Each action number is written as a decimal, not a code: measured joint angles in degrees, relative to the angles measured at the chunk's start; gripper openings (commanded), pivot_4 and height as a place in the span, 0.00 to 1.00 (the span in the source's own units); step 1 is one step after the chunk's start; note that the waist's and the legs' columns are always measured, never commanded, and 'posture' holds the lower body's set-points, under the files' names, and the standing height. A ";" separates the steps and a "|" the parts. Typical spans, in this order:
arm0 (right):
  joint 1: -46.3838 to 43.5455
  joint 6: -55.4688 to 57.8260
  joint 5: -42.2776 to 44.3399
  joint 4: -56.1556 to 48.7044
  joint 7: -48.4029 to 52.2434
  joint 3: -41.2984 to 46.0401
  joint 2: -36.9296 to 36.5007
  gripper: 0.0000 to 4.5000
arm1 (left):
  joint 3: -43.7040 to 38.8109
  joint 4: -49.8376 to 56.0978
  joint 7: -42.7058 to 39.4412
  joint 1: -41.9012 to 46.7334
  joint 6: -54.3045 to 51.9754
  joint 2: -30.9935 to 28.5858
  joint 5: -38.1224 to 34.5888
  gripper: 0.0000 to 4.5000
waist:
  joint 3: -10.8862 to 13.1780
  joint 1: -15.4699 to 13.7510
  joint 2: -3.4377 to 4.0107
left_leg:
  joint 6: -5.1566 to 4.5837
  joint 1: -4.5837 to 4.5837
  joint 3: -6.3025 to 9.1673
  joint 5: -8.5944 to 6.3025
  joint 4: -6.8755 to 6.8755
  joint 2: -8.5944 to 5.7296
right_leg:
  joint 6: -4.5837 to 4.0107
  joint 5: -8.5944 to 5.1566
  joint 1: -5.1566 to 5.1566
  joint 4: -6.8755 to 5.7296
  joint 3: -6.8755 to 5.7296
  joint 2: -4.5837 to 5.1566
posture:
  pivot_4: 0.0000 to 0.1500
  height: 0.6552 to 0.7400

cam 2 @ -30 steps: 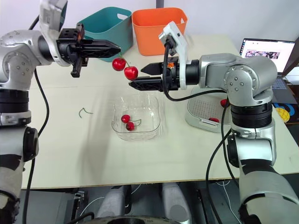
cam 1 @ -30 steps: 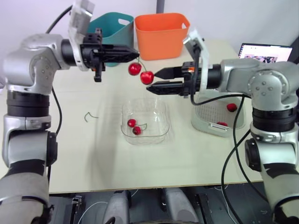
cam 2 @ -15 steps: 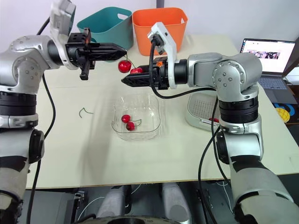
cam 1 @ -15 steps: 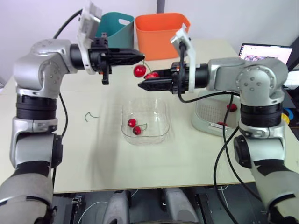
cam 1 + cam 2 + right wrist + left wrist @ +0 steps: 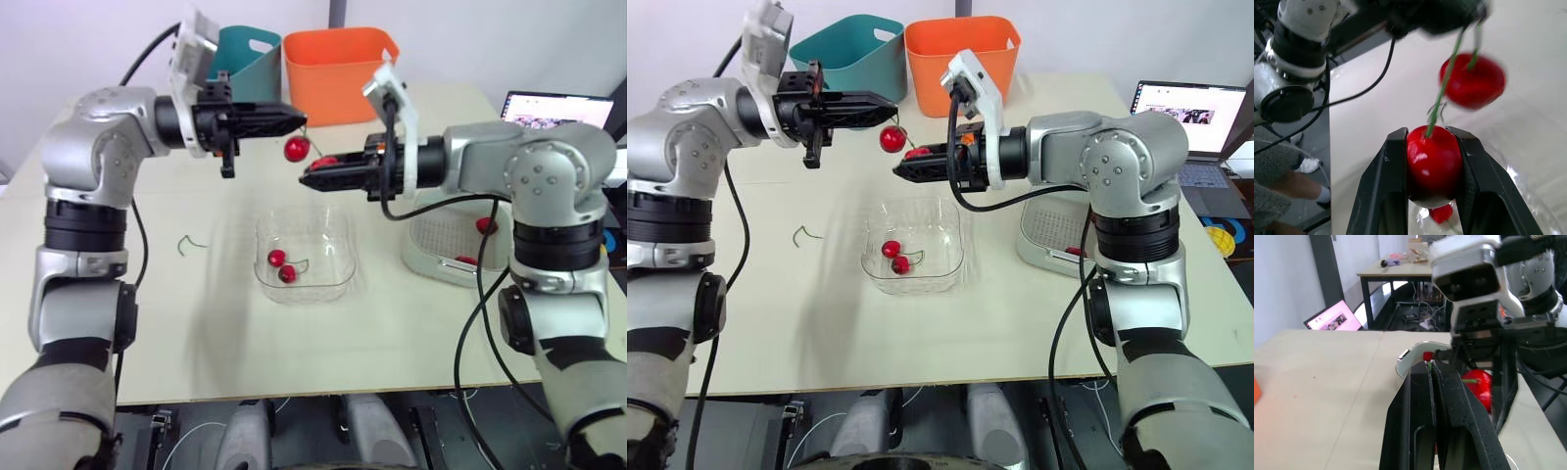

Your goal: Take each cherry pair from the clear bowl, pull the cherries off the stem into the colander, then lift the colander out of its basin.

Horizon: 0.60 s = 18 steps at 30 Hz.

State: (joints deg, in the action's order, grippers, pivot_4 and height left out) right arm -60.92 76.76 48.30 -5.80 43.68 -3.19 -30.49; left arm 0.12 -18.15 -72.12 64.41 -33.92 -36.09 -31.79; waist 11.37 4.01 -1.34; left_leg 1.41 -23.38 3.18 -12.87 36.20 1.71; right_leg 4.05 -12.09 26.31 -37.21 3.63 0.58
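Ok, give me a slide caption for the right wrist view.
Right gripper shut on one cherry, its twin dangling from the stem pinched by the left gripper.

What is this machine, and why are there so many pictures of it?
It is a robot with two arms. Two pictures come from cameras in its head, looking down at the table; the other two come from cameras on its wrists. Its left gripper pinches the stem of a cherry pair. Its right gripper squeezes one cherry, while the other cherry hangs free. On the table sit a clear bowl with another cherry pair, a white colander holding loose cherries, a bare stem, a teal tub and an orange tub.
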 measured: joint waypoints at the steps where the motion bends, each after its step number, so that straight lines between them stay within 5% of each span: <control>1: 1.00 0.38 0.07 -0.33 0.09 -0.45 -0.01 0.19 | -0.40 -0.62 0.23 0.37 0.57 0.00 0.21 0.00 | 0.00 -0.02 0.00 | 0.00 -0.01 0.00 0.00 -0.01 0.00 | 0.00 0.00 0.02 -0.01 0.00 0.00 | 1.00 1.00; 9: 4.66 1.82 0.35 -4.24 0.31 -0.76 -1.37 0.19 | -1.30 -2.09 -0.29 1.67 1.80 -0.04 1.44 0.00 | 0.00 -0.11 0.00 | 0.00 -0.01 0.01 0.00 0.01 0.00 | 0.00 0.00 0.00 0.00 0.00 0.00 | 1.00 1.00; 18: 12.07 -7.06 -3.17 -3.97 3.99 5.69 -15.39 0.19 | 0.22 -0.34 -4.45 -2.27 3.34 -2.19 3.85 0.00 | 0.00 -0.27 0.00 | 0.00 -0.01 0.00 0.00 0.01 -0.01 | 0.02 -0.01 -0.02 0.05 0.00 0.01 | 1.00 1.00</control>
State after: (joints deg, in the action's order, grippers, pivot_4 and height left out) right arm -48.85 69.70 45.12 -9.78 47.67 2.50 -45.88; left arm 0.34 -18.49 -76.58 62.14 -30.58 -38.28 -27.94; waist 11.37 3.74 -1.34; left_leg 1.41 -23.39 3.17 -12.87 36.20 1.71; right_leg 4.07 -12.10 26.29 -37.16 3.62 0.59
